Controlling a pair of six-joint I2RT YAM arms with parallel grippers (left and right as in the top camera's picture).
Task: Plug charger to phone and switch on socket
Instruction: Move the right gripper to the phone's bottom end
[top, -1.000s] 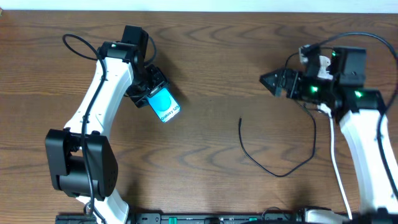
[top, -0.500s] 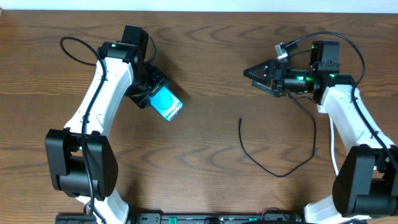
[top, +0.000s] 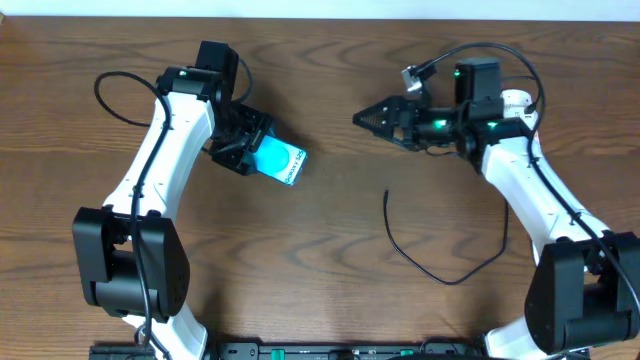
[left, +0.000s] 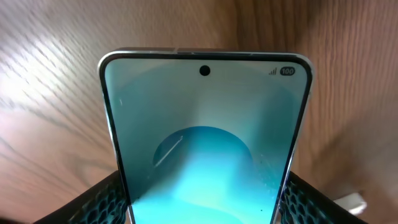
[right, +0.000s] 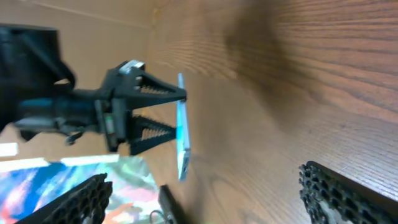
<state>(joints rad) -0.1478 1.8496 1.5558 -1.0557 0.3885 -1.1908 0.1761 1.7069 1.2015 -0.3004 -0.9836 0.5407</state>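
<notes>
Teal-lit phone (top: 283, 161) clamped by both long edges in the left pincer (top: 258, 150), over the left half of the worktop (top: 320, 60). To its right, well apart, charger (top: 387, 205) lying loose in a curve on the wood, plug tip free. Beyond that tip, right pincer (top: 365, 117) spread wide, empty, pointing toward the phone.

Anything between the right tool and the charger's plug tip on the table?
Nothing visible. The right tool hangs open over bare table. The charger lies uncovered on the wood, its plug tip the end nearest that tool. The phone is off to the side, clamped in the left tool.
</notes>
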